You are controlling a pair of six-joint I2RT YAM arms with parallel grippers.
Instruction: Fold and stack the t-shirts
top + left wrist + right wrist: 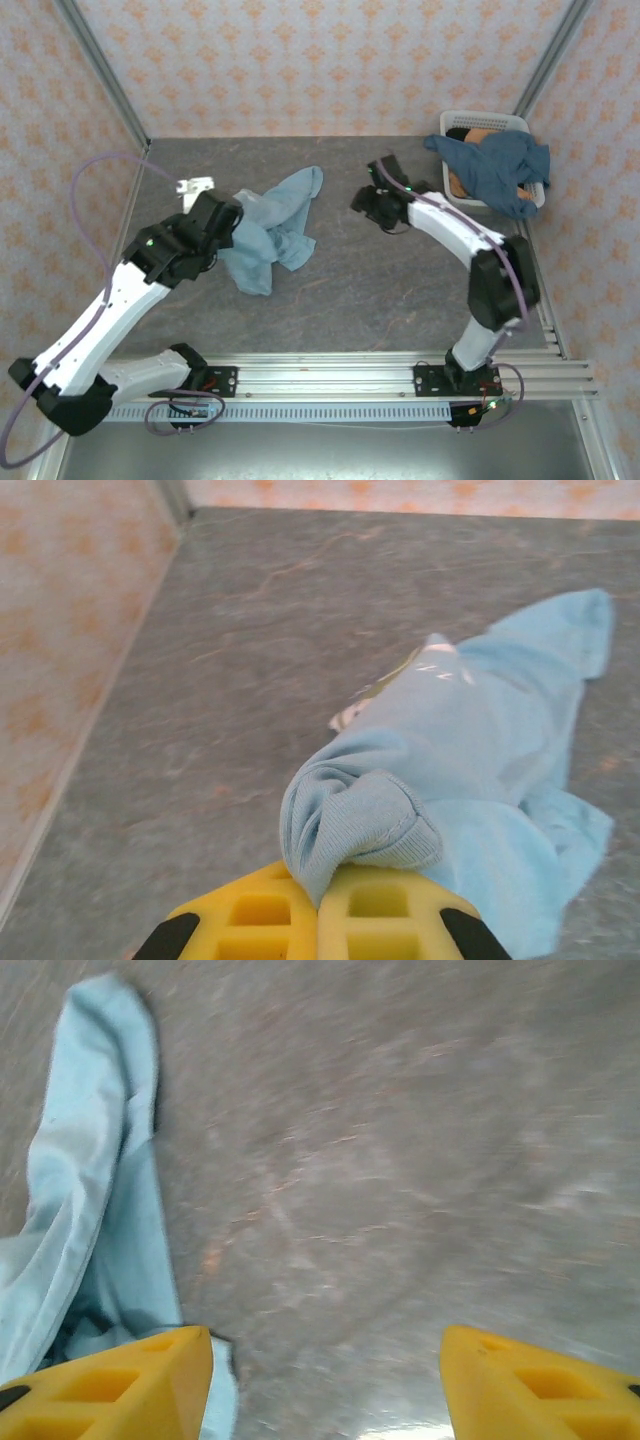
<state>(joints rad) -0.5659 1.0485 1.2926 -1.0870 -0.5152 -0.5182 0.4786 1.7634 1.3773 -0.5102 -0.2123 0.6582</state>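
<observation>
Jaws of our left gripper (318, 905) pinched on bunched sky-blue t-shirt (480, 730); our right gripper (325, 1385) spread wide, empty, above table (400, 1140) just right of that t-shirt.

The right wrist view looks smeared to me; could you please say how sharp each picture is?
Right wrist view: motion-blurred, with the table streaked and the light blue t-shirt soft-edged. Left wrist view: crisp on the cloth bunched at the left gripper, softer farther away. Top external view: sharp and evenly lit, with only faint shadows.
</observation>
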